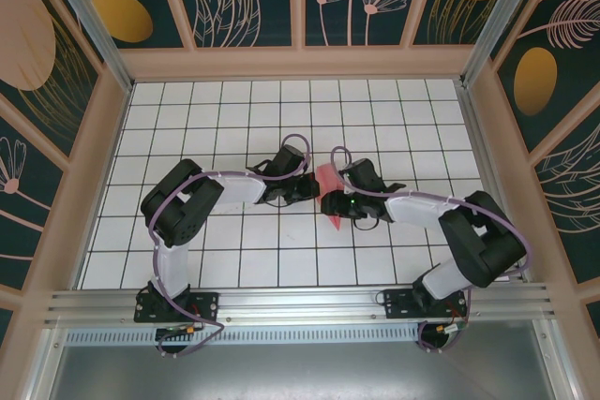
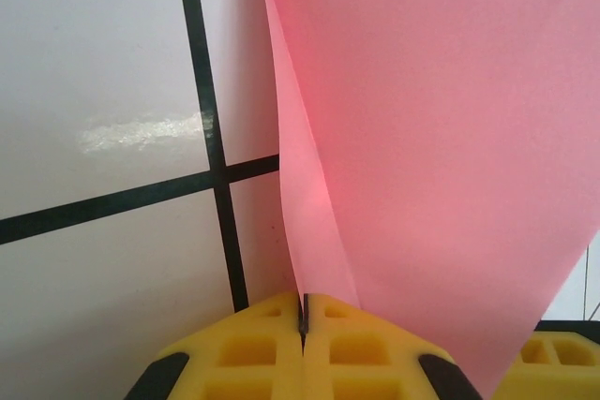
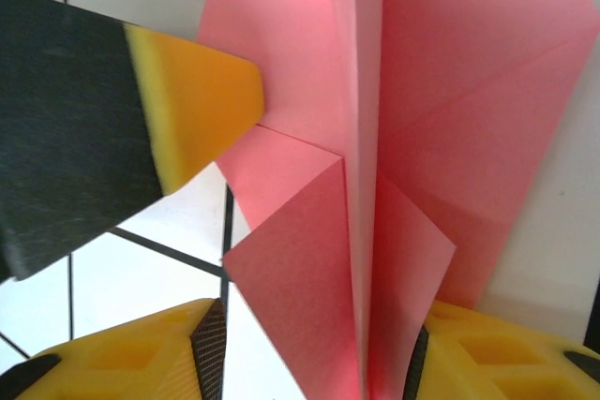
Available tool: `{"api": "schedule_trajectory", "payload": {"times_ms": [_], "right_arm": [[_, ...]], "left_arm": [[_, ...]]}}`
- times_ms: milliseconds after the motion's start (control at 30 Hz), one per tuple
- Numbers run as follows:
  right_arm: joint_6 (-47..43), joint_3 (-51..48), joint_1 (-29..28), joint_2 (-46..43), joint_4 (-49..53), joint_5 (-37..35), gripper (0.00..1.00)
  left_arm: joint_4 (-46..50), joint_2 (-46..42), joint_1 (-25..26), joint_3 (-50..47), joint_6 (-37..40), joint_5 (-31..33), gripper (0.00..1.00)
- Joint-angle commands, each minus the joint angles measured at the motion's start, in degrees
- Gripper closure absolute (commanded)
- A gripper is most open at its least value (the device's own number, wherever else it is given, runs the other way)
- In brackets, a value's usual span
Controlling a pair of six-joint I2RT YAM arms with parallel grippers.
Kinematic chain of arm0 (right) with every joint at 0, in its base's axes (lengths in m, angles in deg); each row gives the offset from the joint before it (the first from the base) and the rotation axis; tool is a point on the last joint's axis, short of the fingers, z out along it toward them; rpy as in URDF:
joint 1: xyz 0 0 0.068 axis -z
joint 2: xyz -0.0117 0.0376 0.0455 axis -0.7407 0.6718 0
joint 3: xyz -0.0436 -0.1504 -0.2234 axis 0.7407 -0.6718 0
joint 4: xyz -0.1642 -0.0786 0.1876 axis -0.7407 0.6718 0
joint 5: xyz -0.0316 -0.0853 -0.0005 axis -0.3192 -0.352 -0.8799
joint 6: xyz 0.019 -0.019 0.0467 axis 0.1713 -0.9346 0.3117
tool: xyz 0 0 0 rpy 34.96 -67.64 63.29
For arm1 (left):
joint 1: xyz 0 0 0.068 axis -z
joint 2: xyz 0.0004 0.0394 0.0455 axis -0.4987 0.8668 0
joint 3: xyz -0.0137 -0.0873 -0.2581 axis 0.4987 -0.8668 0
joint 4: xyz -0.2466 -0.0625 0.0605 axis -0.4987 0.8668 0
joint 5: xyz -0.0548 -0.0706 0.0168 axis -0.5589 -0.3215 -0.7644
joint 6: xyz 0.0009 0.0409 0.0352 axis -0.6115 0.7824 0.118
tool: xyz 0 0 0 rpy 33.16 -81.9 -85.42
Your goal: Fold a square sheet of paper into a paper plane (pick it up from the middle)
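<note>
Top external view, Ben: what can you see?

Ana, I see a white table with black grid lines. In the middle, between the two arms, is the pink paper. It is thin and folded. Its long side runs from far to near, and a sharp little tip pokes toward the arm bases. The left claw meets it from the left and the right claw from the right. From up here I cannot tell how the claws stand.

And the left wrist view?

The left claw has chunky yellow fingers with square dents. They are pressed together and pinch a thin edge of the pink paper in the slit. The paper is narrow at the claw and gets wide farther away, like a big triangle. It is smooth and plain, with a soft fold down its left side. Shiny white table tiles lie behind it.

What about the right wrist view?

The right claw has its yellow fingers spread apart. The pink paper stands between them, and the right finger touches it. The paper has sharp creases and pointy triangle flaps on both sides of one long middle fold. That fold runs straight up from the claw. One finger of the left claw, black with a yellow tip, touches the paper's left edge.
</note>
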Motion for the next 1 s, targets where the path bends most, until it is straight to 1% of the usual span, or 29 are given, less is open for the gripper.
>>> {"api": "schedule_trajectory", "payload": {"times_ms": [0, 100, 300, 333, 400, 433, 500, 633, 767, 900, 967], "right_arm": [[-0.99, 1.91, -0.77, 1.32, 1.81, -2.67, 0.5], [-0.31, 2.46, -0.99, 1.44, 1.87, -5.06, 0.56], [0.97, 3.33, -1.16, 1.25, 1.15, -8.13, 0.8], [1.15, 3.54, -1.18, 1.34, 1.34, -8.58, 0.83], [1.13, 4.09, -1.33, 1.4, 2.24, -9.97, 0.9], [1.09, 4.36, -1.43, 1.16, 2.81, -10.67, 0.93], [0.8, 5.02, -1.46, 0.51, 4.59, -12.32, 0.94], [0.43, 6.7, -1.71, -0.39, 8.85, -16.18, 0.95], [0.68, 8.1, -1.85, 1.07, 11.48, -19.66, 0.94], [1.46, 10.01, -2.39, 4.09, 12.82, -21.63, 0.92], [1.91, 11.1, -2.74, 5.64, 13.37, -22.58, 0.91]], "left_arm": [[-0.15, 1.02, -0.36, 0.59, 0.22, -1.1, 1.0], [-0.06, 0.93, -0.3, 0.57, 0.28, -1.15, 1.0], [1.31, 0.29, -0.42, 0.94, 0.36, -0.39, 1.0], [1.83, -0.08, -0.35, 1.14, 0.3, -0.06, 0.97], [3.37, -1.63, -0.47, 1.71, -0.05, 1.41, 0.83], [4.21, -2.37, -0.49, 1.86, -0.25, 2.39, 0.77], [5.84, -4.69, -0.84, 2.15, -0.62, 4.48, 0.65], [8.42, -8.74, -2.26, 1.53, -2.08, 8.37, 0.49], [10.69, -12.26, -3.72, -0.14, -3.72, 14.19, 0.42], [13.69, -14.02, -4.97, -1.82, -5.23, 20.1, 0.35], [14.52, -16.44, -5.36, -2.71, -5.92, 22.27, 0.32]]}}
